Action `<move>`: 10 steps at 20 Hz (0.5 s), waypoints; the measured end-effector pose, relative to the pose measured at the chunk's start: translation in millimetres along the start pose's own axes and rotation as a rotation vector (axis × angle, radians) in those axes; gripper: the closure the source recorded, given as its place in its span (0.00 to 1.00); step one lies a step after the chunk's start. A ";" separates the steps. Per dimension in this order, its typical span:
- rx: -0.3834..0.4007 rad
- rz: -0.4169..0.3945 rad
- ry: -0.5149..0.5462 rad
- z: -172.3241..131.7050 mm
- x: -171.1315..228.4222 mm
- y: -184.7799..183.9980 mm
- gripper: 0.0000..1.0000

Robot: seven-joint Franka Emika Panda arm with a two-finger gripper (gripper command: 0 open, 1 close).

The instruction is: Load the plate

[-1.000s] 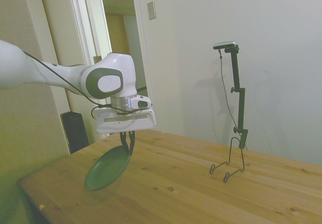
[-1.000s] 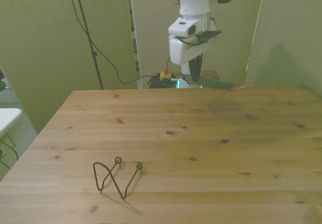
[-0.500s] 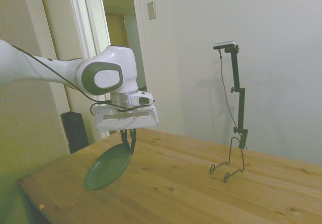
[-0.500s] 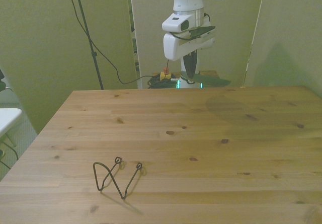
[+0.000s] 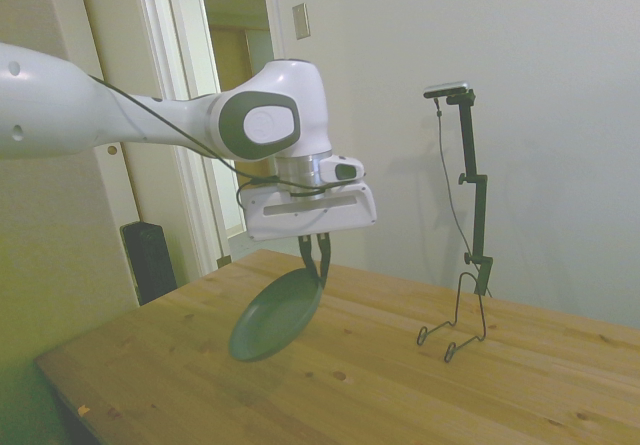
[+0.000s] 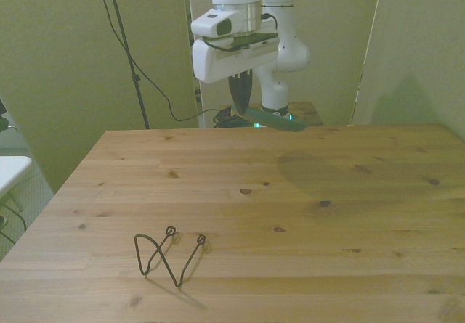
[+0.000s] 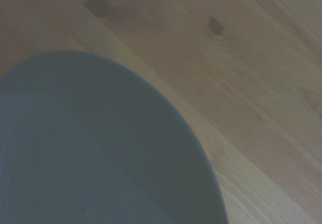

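I am carrying the plate [image 5: 275, 314] clamped by its rim in the end effector [image 5: 313, 265], above the tabletop [image 6: 290, 214], with the wire rack [image 6: 168, 256] well apart and unloaded.

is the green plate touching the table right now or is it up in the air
Apart. In the side view the plate hangs tilted from the gripper, with bare table visible beneath its lower edge.

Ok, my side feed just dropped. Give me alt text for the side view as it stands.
The gripper is shut on the rim of the dark green plate, which hangs tilted in the air above the wooden table. A bent wire rack stands on the table farther along, apart from the plate.
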State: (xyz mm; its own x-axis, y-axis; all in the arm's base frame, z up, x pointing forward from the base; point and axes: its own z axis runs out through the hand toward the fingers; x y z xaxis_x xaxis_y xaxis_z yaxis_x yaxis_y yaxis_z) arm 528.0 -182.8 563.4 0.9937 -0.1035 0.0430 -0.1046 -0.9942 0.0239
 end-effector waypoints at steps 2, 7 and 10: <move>-0.022 0.010 0.022 -11.4 5.0 21.9 1.00; -0.084 0.014 0.064 -30.5 25.2 61.1 1.00; -0.113 -0.024 0.080 -34.5 42.6 79.3 1.00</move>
State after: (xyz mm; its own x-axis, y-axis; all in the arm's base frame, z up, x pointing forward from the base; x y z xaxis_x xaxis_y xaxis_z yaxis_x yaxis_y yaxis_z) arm 560.6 -265.1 601.6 0.9901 -0.0724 0.1205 -0.0889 -0.9864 0.1379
